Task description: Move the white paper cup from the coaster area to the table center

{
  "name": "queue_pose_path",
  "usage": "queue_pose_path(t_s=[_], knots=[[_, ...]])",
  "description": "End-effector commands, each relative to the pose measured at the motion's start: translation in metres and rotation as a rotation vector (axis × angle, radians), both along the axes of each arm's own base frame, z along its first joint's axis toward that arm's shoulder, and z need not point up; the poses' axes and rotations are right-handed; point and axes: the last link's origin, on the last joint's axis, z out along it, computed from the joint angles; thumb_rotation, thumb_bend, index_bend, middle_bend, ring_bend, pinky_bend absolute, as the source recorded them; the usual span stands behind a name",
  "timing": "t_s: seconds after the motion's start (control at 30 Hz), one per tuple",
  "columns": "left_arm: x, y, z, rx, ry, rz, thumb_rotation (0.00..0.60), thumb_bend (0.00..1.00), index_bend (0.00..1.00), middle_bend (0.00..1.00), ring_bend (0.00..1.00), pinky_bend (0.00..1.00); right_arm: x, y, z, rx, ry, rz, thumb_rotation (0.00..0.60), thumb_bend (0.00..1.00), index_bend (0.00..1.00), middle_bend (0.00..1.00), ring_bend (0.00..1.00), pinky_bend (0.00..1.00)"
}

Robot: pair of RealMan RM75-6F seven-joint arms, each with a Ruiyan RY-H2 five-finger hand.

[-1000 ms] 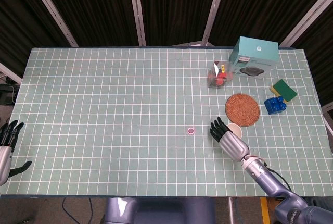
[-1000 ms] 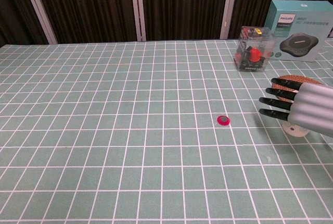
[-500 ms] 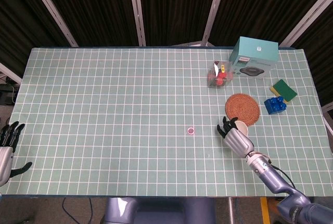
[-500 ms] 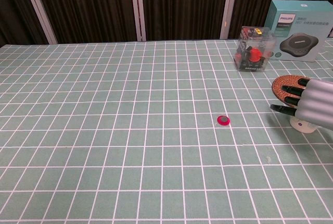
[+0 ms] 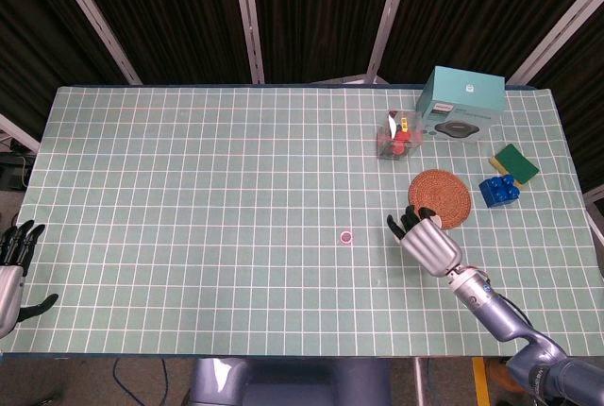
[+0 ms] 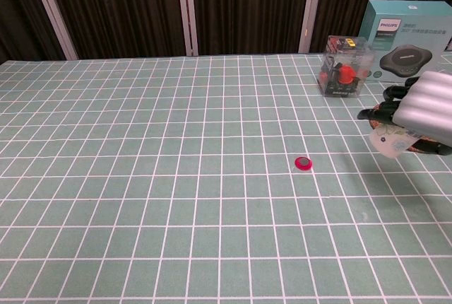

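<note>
The white paper cup (image 6: pixel 390 141) hangs tilted just off the table, and my right hand (image 6: pixel 418 108) grips it from the side. In the head view my right hand (image 5: pixel 427 239) covers the cup, at the near left edge of the round woven coaster (image 5: pixel 441 196). A small pink disc (image 5: pixel 345 235) lies on the table a little to the left of that hand. My left hand (image 5: pixel 11 262) hangs over the table's near left corner, fingers apart and holding nothing.
A teal Philips box (image 5: pixel 461 104) and a clear box with red toys (image 5: pixel 399 135) stand at the far right. A blue brick (image 5: pixel 498 190) and a green sponge (image 5: pixel 513 162) lie right of the coaster.
My right hand has closed around the cup and raised it off the table, shifting slightly towards the coaster. The left hand has barely moved.
</note>
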Motion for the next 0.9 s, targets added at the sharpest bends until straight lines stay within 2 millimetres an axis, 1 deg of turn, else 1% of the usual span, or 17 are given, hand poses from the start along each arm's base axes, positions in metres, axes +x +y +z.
queue_pose_path(t_s=[0.03, 0.13, 0.3, 0.57, 0.6, 0.63, 0.67, 0.7, 0.73, 0.77, 0.83, 0.9], knots=[[0.000, 0.000, 0.000, -0.003, -0.001, 0.000, 0.600, 0.00, 0.00, 0.00, 0.00, 0.00, 0.024, -0.009, 0.006, 0.119, -0.339, -0.177, 0.600, 0.29, 0.18, 0.40, 0.25, 0.48], [0.000, 0.000, -0.001, -0.004, 0.007, -0.002, 0.600, 0.00, 0.00, 0.00, 0.00, 0.00, 0.032, -0.015, 0.000, 0.224, -0.471, -0.310, 0.600, 0.29, 0.18, 0.40, 0.25, 0.47], [0.000, -0.001, -0.002, -0.009, 0.007, 0.000, 0.600, 0.00, 0.00, 0.00, 0.00, 0.00, 0.036, -0.023, -0.014, 0.319, -0.556, -0.440, 0.600, 0.29, 0.18, 0.40, 0.25, 0.47], [-0.002, -0.001, 0.000, -0.001, 0.005, 0.007, 0.600, 0.00, 0.00, 0.00, 0.00, 0.00, 0.036, -0.024, -0.027, 0.349, -0.562, -0.469, 0.600, 0.29, 0.18, 0.40, 0.23, 0.47], [-0.002, -0.001, 0.000, 0.000, 0.007, 0.006, 0.600, 0.00, 0.00, 0.00, 0.00, 0.00, 0.035, -0.025, -0.028, 0.348, -0.559, -0.473, 0.600, 0.29, 0.18, 0.38, 0.21, 0.44], [-0.002, -0.001, 0.000, 0.002, 0.009, 0.005, 0.600, 0.00, 0.00, 0.00, 0.00, 0.00, 0.034, -0.025, -0.029, 0.345, -0.554, -0.480, 0.600, 0.28, 0.17, 0.35, 0.17, 0.40], [-0.002, -0.001, 0.000, 0.002, 0.010, 0.005, 0.600, 0.00, 0.00, 0.00, 0.00, 0.00, 0.032, -0.026, -0.029, 0.342, -0.547, -0.489, 0.600, 0.27, 0.15, 0.29, 0.11, 0.34], [-0.002, -0.001, -0.001, 0.002, 0.011, 0.005, 0.600, 0.00, 0.00, 0.00, 0.00, 0.00, 0.031, -0.026, -0.029, 0.341, -0.539, -0.495, 0.600, 0.25, 0.12, 0.23, 0.07, 0.30], [-0.002, -0.001, -0.001, 0.001, 0.011, 0.005, 0.600, 0.00, 0.00, 0.00, 0.00, 0.00, 0.030, -0.026, -0.029, 0.342, -0.533, -0.501, 0.600, 0.22, 0.07, 0.14, 0.02, 0.22], [-0.002, -0.001, -0.001, 0.000, 0.013, 0.006, 0.600, 0.00, 0.00, 0.00, 0.00, 0.00, 0.028, -0.026, -0.028, 0.343, -0.524, -0.513, 0.600, 0.18, 0.03, 0.07, 0.00, 0.14], [-0.003, -0.001, -0.002, -0.002, 0.014, 0.008, 0.600, 0.00, 0.00, 0.00, 0.00, 0.00, 0.024, -0.024, -0.025, 0.346, -0.498, -0.540, 0.600, 0.12, 0.00, 0.00, 0.00, 0.05], [-0.003, 0.000, -0.003, -0.005, 0.016, 0.009, 0.600, 0.00, 0.00, 0.00, 0.00, 0.00, 0.023, -0.022, -0.019, 0.340, -0.469, -0.546, 0.600, 0.09, 0.00, 0.00, 0.00, 0.01]])
